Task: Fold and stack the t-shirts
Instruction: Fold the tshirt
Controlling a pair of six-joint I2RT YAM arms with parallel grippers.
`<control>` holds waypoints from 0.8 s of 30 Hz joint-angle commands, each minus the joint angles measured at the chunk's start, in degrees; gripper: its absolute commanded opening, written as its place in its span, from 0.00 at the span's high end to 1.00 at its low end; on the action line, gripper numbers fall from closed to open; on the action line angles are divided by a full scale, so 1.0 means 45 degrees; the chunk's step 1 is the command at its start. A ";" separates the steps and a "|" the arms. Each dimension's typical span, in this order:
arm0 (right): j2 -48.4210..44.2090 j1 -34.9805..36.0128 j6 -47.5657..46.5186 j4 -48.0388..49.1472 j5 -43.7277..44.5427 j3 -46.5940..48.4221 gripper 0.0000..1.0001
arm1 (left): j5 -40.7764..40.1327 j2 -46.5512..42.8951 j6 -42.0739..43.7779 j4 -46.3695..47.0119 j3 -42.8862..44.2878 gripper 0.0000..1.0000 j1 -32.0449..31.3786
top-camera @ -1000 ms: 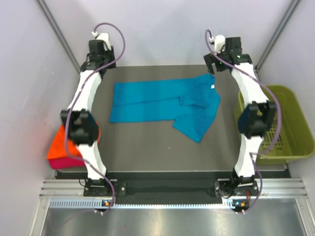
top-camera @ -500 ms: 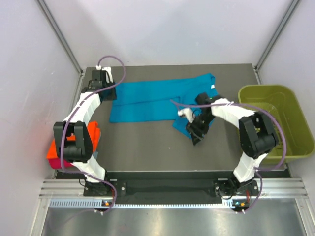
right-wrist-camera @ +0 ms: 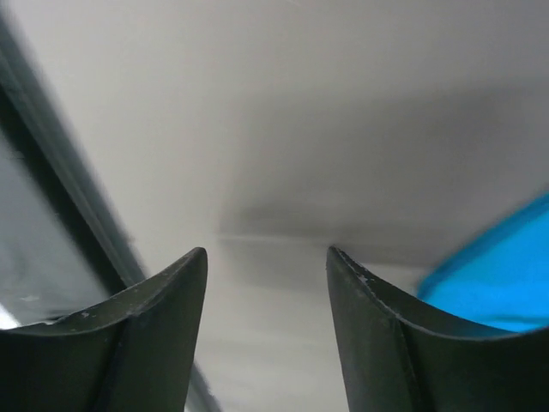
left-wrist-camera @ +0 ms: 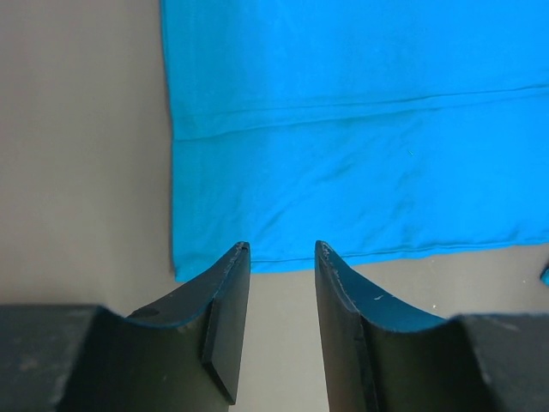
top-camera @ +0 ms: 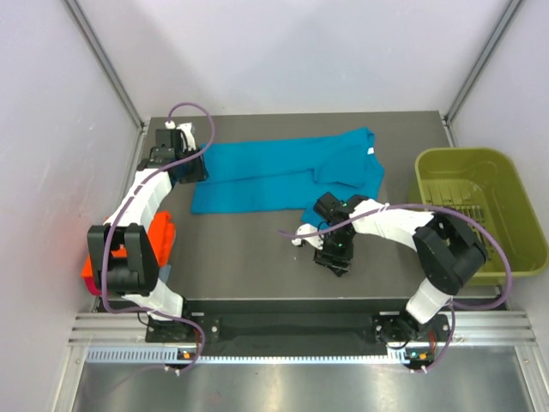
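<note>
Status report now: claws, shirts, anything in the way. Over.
Left claw open, empty, at teal t-shirt corner. Right claw open, empty, over bare table by the shirt's near edge. Shirt lying flat, partly folded. Nothing in the way.

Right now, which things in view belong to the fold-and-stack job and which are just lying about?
Job:
- teal t-shirt, spread out, not yet folded small
- orange t-shirt, at the left edge, partly hidden

Lying about:
- olive-green basket, at the right
</note>
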 commanded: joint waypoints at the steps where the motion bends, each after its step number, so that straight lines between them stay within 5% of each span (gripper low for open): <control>1: -0.0808 0.0109 -0.0360 0.1144 0.1766 -0.0092 0.43 | 0.0392 -0.0428 -0.0198 0.0347 -0.0055 0.59 0.0050; 19: -0.1063 -0.0047 -0.0770 0.3604 0.4148 -0.1517 0.44 | 0.0647 0.0002 -0.0316 0.0445 0.0199 0.60 0.0050; 24: -0.0653 -0.0047 -0.0829 0.4347 0.4581 -0.1908 0.57 | 0.0219 -0.0155 -0.0101 0.0191 0.0102 0.60 0.0050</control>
